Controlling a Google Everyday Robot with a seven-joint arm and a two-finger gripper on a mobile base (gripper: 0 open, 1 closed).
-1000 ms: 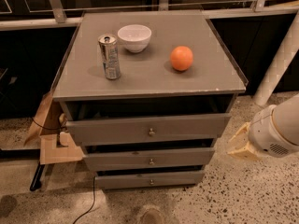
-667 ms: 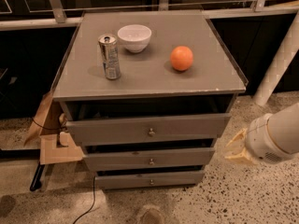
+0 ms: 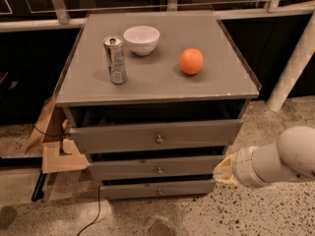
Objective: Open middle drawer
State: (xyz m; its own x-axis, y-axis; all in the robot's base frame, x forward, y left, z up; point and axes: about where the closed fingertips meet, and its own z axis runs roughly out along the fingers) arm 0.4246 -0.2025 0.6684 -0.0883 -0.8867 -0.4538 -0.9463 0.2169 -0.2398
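The grey cabinet (image 3: 157, 90) has three drawers stacked at its front. The middle drawer (image 3: 123, 170) is a wide grey front of medium height with a small round brass knob (image 3: 159, 170) at its centre. A dark gap shows above it. It sits between the taller top drawer (image 3: 113, 137) and the slim bottom drawer (image 3: 128, 191). My gripper (image 3: 222, 172) comes in from the right on a white arm (image 3: 280, 160). Its yellowish tip is level with the middle drawer, just off the drawer's right end and well to the right of the knob.
On the cabinet top stand a silver can (image 3: 115, 59), a white bowl (image 3: 141, 39) and an orange (image 3: 191, 61). Cardboard (image 3: 54, 151) and a black cable (image 3: 93, 215) lie on the speckled floor at the left. A white post (image 3: 295, 63) leans at the right.
My arm has moved left and a little lower, and its tip has drawn close to the right end of the middle drawer. The drawers and the things on top have not moved.
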